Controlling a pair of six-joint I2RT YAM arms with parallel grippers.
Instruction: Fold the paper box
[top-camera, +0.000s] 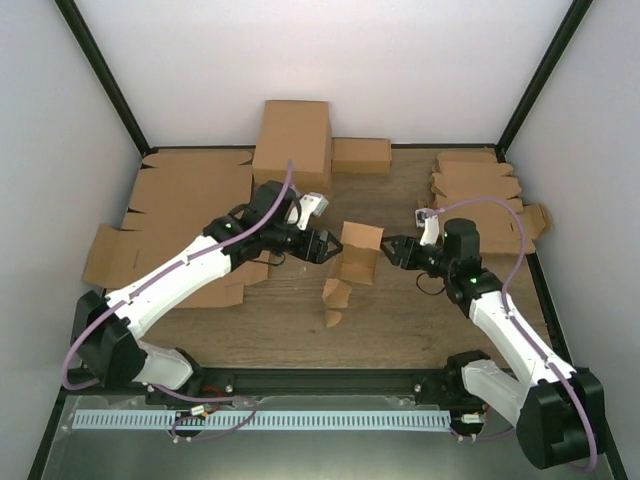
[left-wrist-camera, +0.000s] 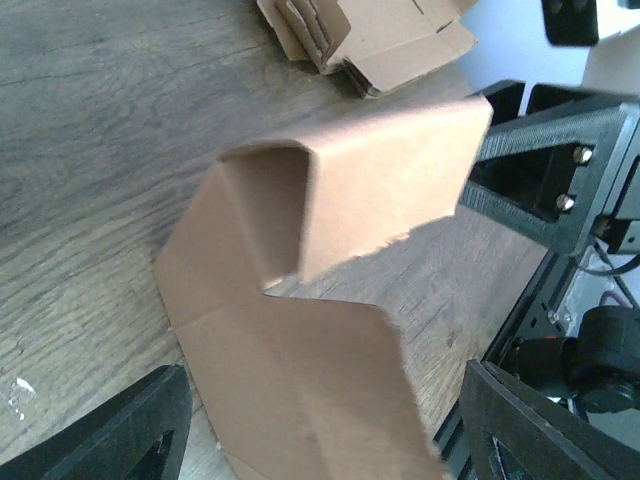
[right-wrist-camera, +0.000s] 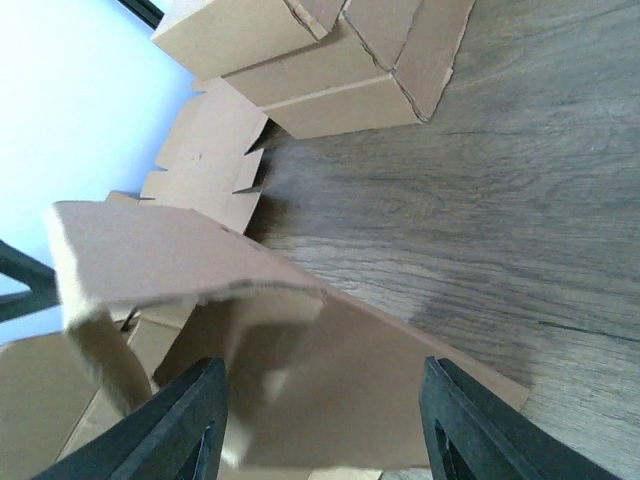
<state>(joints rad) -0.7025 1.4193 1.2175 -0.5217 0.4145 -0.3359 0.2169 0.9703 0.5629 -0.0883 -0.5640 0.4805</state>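
Left gripper (top-camera: 318, 243) is found with its jaws standing well apart, its fingers (left-wrist-camera: 130, 430) seen at either side of the paper box (top-camera: 358, 255) and clear of the cardboard, so nothing is clamped by it. Right gripper (top-camera: 393, 248) is likewise noted with fingers (right-wrist-camera: 180, 420) spread. The cardboard lies between them, but whether it is touched cannot be told. The paper box is located near the middle of the table (top-camera: 430, 320), between the two grippers and part-formed: one end is raised into an open-topped shell, while a flat panel with its flaps lies towards the near edge. The two-sided approach is judged to be a bracing arrangement, with one wall steadied from the right so that the opposite wall can be addressed from the left. The task is assessed as partly done, since the trailing panel is not yet folded in. A larger carton (top-camera: 292, 145) and a small closed box (top-camera: 361, 155) are set along the far edge. Flat cardboard sheets (top-camera: 180, 205) are laid at the left edge and a stack of blanks (top-camera: 480, 185) at the far right corner, all well apart from the work, presumably as stock. Risk noted: the light shell could be tipped if pushed from one side only.
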